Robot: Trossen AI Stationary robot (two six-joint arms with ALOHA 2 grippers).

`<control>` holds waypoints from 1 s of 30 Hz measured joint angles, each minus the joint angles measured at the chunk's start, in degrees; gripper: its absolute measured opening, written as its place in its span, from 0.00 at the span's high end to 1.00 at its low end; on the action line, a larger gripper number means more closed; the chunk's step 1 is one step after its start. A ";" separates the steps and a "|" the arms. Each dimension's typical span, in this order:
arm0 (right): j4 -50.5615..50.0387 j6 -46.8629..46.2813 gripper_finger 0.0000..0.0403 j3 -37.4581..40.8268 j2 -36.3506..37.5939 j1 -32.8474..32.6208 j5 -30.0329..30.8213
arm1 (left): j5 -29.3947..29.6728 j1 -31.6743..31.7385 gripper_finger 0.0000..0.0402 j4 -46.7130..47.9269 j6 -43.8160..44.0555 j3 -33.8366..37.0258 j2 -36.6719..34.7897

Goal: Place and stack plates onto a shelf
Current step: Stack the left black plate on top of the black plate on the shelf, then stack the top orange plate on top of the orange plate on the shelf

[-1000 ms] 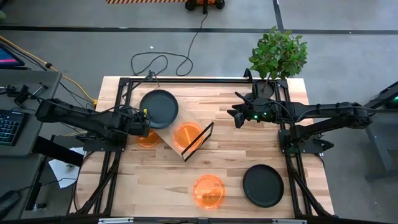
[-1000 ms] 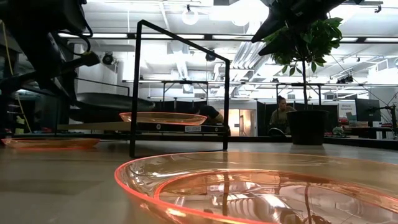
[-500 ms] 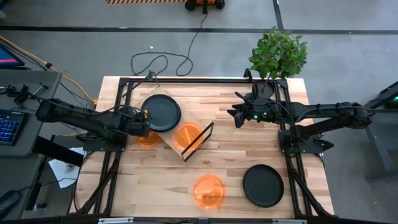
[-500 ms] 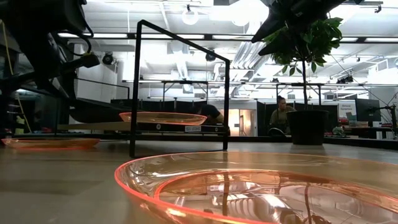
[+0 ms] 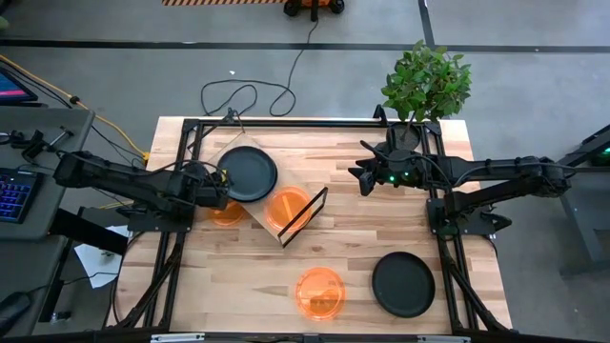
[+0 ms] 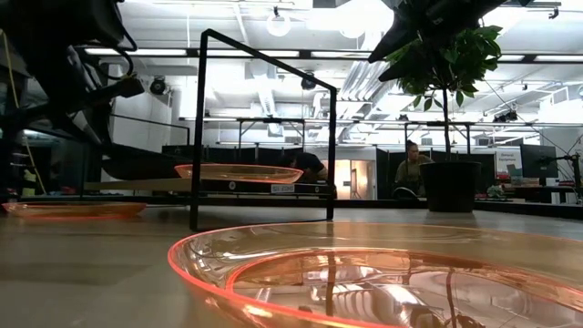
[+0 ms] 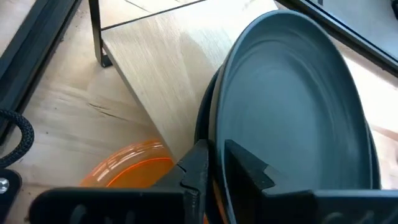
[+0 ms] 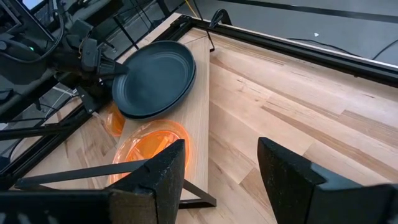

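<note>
From above we see the left gripper (image 5: 221,181) letting go of the near rim of a dark plate (image 5: 247,172) that sits over the far end of the shelf (image 5: 276,211), with an orange plate (image 5: 286,207) on the board beside it; another orange plate (image 5: 226,211) lies on the surface just under that gripper, and a third orange plate (image 5: 319,292) and a second dark plate (image 5: 403,283) lie well apart near the front edge. The right gripper (image 5: 363,177) hovers beside the plant pot (image 5: 404,136), holding nothing. In the low view the shelf's wire frame (image 6: 202,128) stands upright. In the left wrist view the fingers (image 7: 196,168) are slightly open around the dark plate's rim. In the right wrist view the right arm's fingers (image 8: 163,172) stand wide apart above the surface (image 8: 298,118).
</note>
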State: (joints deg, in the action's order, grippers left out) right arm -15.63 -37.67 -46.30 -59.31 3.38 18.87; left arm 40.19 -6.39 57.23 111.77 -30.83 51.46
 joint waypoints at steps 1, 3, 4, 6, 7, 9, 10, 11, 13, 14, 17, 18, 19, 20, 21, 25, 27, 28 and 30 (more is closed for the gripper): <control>0.02 0.00 0.54 0.00 0.00 0.00 0.00 | -0.07 0.00 0.88 -0.02 0.02 0.00 -0.26; 0.03 0.00 0.54 0.00 0.00 0.00 -0.02 | -0.10 0.00 0.84 -0.02 -0.17 0.00 -0.72; 0.04 0.00 0.54 0.00 0.00 0.00 -0.02 | -0.11 0.00 0.82 -0.02 -0.54 0.00 -0.86; 0.03 0.00 0.54 0.00 0.00 0.00 -0.02 | -0.13 0.00 0.78 -0.04 -1.25 0.00 -1.07; 0.04 0.00 0.54 0.00 0.00 0.00 -0.02 | -0.19 0.00 0.76 -0.04 -1.43 0.00 -1.28; 0.03 0.00 0.54 0.00 0.00 0.00 -0.04 | -0.21 0.00 0.73 -0.07 -1.44 -0.02 -1.78; 0.03 0.00 0.54 0.00 0.00 0.00 -0.04 | -0.22 0.00 0.71 -0.05 -1.46 -0.02 -2.07; 0.02 0.00 0.54 0.00 0.00 0.00 -0.04 | -0.23 0.00 0.70 -0.07 -1.48 -0.02 -2.52; 0.02 -0.02 0.54 0.00 0.00 0.00 -0.06 | -0.23 0.00 0.68 -0.03 -1.62 -0.02 -3.60; 0.04 -0.02 0.54 0.00 0.00 0.00 -0.07 | -0.23 0.00 0.67 -0.05 -2.24 -0.02 -4.20; 0.04 -0.02 0.54 0.00 0.00 0.00 -0.28 | -0.37 0.00 0.65 -0.04 -4.55 -0.02 -6.47; 0.04 -0.02 0.54 0.00 0.00 0.00 -0.28 | -0.51 0.00 0.65 -0.04 -5.23 -0.02 -7.26; 0.02 -0.02 0.54 0.00 0.00 0.00 -0.26 | -0.53 0.00 0.65 -0.04 -5.97 -0.02 -8.13; 0.03 -0.02 0.54 0.00 0.00 0.00 -0.26 | -0.53 0.00 0.65 -0.04 -6.64 -0.02 -8.98; 0.04 -0.02 0.54 0.00 0.00 0.00 -0.26 | -0.53 0.00 0.65 -0.02 -7.31 -0.02 -9.77; 0.04 -0.02 0.54 0.00 0.00 0.00 -0.26 | -0.31 0.00 0.65 -0.04 -10.32 -0.36 -12.98; 0.15 -0.02 0.54 0.00 0.00 0.00 -0.23 | -0.59 0.00 0.65 -1.17 -15.66 -1.38 -14.42; 0.24 -0.02 0.54 0.00 0.00 0.00 -0.23 | -1.37 0.00 0.65 -2.10 -19.74 -2.10 -15.17; 0.44 -0.03 0.54 0.00 0.00 0.00 -0.23 | -4.95 0.00 0.65 -5.16 -29.89 -3.93 -16.67</control>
State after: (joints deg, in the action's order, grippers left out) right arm -15.20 -37.70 -46.30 -59.31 3.38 18.63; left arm 35.24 -6.39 52.07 81.87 -34.76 34.79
